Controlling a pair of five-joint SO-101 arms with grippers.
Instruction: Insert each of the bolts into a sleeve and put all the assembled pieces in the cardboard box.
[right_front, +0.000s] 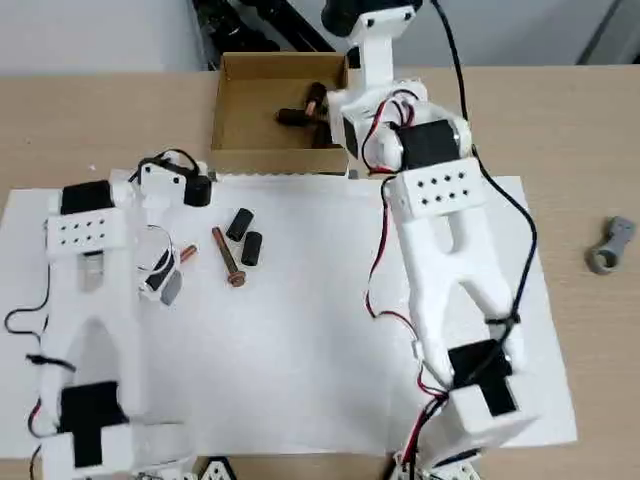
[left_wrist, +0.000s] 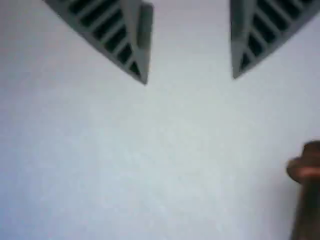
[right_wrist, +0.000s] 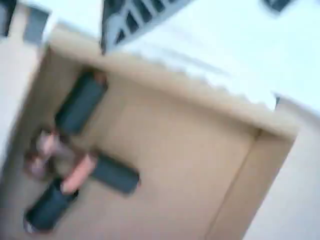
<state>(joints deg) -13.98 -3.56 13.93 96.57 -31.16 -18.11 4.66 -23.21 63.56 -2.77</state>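
The cardboard box (right_front: 228, 110) stands at the table's far edge, with assembled bolt-and-sleeve pieces (right_front: 300, 113) lying inside it. The right wrist view looks down on these dark sleeves with copper bolts (right_wrist: 80, 172) on the box floor (right_wrist: 180, 165). My right gripper (right_front: 337, 112) hangs over the box's right side, open (right_wrist: 195, 20) and holding nothing. On the white sheet lie a long copper bolt (right_front: 228, 256), a short copper bolt end (right_front: 187, 254) and two black sleeves (right_front: 239, 224) (right_front: 252, 248). My left gripper (right_front: 165, 272) (left_wrist: 190, 75) is open over bare paper, with a bolt (left_wrist: 306, 190) beside it.
A white paper sheet (right_front: 300, 350) covers the middle of the wooden table. A grey metal part (right_front: 610, 245) lies at the far right on the wood. Red and black cables hang along the right arm (right_front: 440, 250).
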